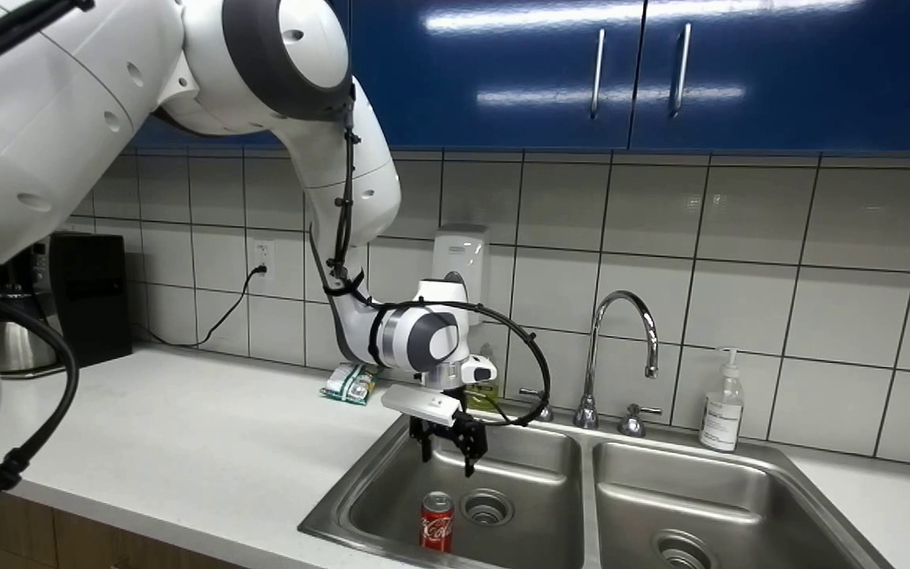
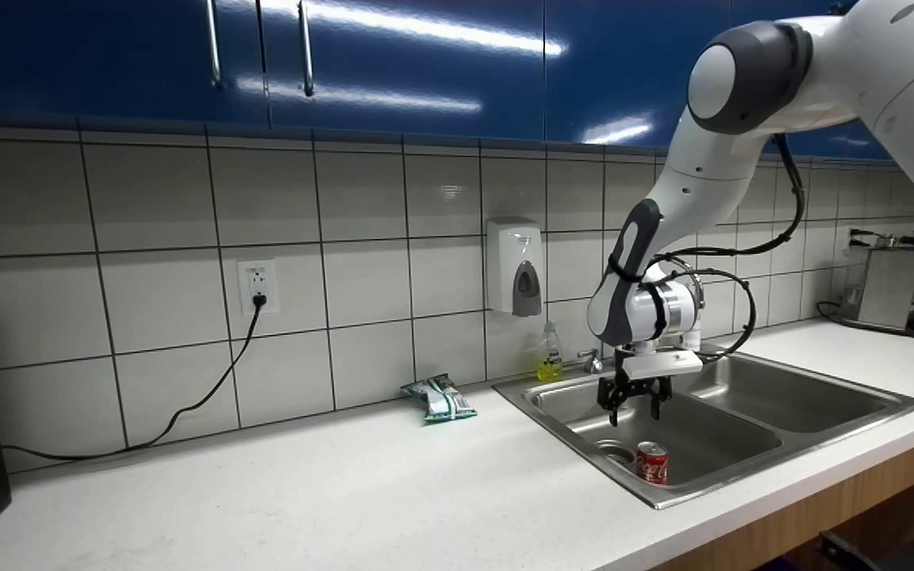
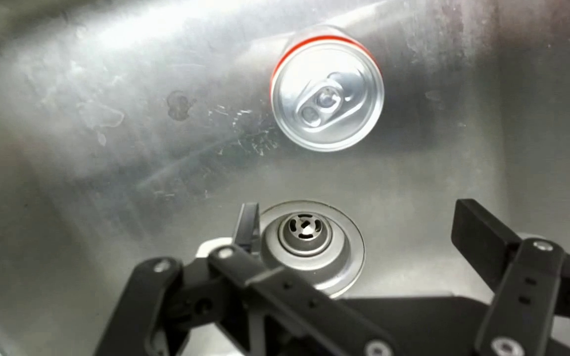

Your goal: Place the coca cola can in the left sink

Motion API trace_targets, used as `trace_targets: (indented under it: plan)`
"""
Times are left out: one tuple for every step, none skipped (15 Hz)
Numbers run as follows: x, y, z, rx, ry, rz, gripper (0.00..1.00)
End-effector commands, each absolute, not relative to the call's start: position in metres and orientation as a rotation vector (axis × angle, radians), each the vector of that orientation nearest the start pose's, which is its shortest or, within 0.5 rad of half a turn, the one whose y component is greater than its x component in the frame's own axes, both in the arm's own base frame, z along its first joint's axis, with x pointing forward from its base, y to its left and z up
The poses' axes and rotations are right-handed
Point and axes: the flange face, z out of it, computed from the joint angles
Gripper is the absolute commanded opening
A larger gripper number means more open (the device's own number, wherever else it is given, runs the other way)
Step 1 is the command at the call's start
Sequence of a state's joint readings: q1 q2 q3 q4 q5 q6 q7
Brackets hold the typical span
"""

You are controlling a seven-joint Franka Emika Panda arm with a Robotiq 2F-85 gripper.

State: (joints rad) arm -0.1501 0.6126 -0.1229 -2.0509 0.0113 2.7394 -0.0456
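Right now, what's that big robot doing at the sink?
A robot arm has the job of putting the coca cola can in the left sink. The can stands upright in there, near the round drain. The gripper hangs open above, holding nothing and apart from the can, so the job looks done.

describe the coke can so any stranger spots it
Find the double steel sink under the blue cabinets. In its left basin, below the tool, the coke can stands upright near the drain. Unlike that grey drain, it is red with white lettering.
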Motion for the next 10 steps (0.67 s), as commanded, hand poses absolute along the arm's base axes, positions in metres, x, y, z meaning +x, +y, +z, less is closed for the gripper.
trace_targets:
  plan:
    - [0.566,-0.150,0.177,-3.205,0.269,-0.142,1.00]
    - [0.564,-0.146,0.183,-3.205,0.256,-0.150,1.00]
    - [0.562,-0.142,0.189,-3.208,0.248,-0.149,1.00]
    - [0.560,-0.137,0.194,-3.207,0.228,-0.159,1.00]
    - [0.556,-0.131,0.198,-3.210,0.208,-0.157,1.00]
    - [0.552,-0.127,0.202,-3.213,0.195,-0.151,1.00]
    - [0.546,-0.121,0.206,-3.213,0.175,-0.148,1.00]
    - [0.541,-0.116,0.209,-3.213,0.161,-0.146,1.00]
    - [0.534,-0.111,0.212,-3.214,0.146,-0.134,1.00]
    - [0.528,-0.107,0.215,-3.216,0.135,-0.124,1.00]
